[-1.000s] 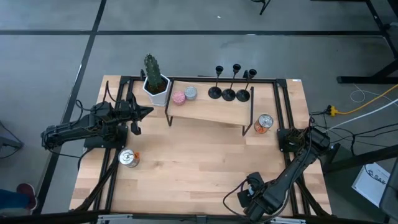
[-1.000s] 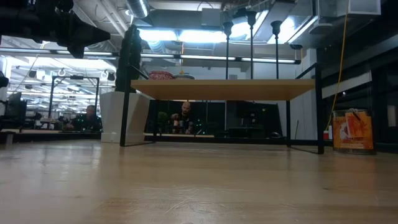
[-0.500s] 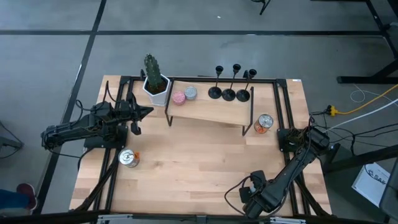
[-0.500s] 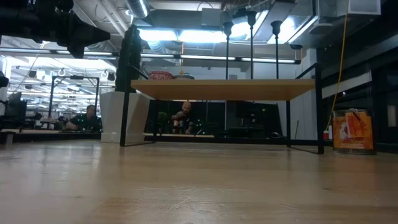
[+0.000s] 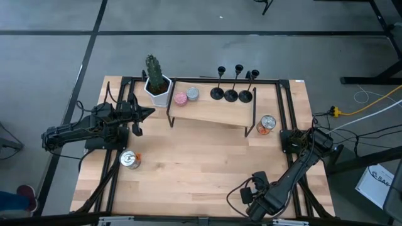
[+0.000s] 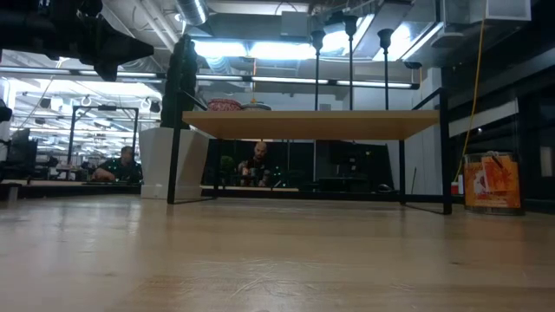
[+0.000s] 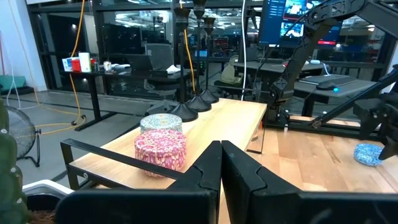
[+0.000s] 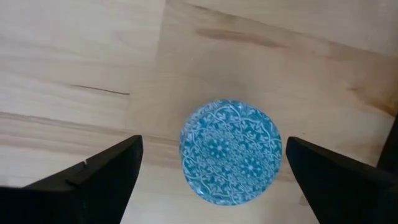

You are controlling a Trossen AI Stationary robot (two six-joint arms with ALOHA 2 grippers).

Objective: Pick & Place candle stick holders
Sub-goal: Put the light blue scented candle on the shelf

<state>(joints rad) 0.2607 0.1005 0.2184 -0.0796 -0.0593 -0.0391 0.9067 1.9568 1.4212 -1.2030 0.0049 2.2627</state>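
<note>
High view: candle stick holders point(image 5: 231, 94) far from right claw point(image 5: 250, 196)

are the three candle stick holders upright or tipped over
Upright. The three candle stick holders stand in a row on the raised shelf, round bases flat on it; in the low view their stems rise straight.

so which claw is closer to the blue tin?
Right. The right claw hangs open directly over the blue tin; the left claw is shut, far across the table by the shelf.
</note>
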